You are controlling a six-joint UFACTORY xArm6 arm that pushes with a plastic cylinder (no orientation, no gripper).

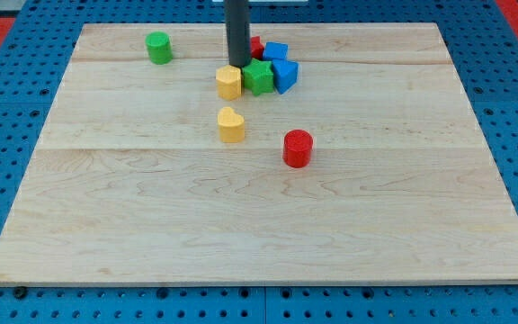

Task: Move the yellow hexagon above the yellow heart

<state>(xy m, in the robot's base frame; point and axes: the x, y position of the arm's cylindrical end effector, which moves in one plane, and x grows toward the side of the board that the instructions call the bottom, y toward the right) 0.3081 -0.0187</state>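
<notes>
One step looks done: the hexagon sits just above the heart, my tip at its top edge; no fingers exist.

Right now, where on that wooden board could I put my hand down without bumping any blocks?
Anywhere below the red cylinder and yellow heart, or along the view's right side. It is crowded near the top, where my tip touches the yellow hexagon.

Bright, even overhead light — soft short shadows under blocks, no glare, pic sharp throughout.
</notes>
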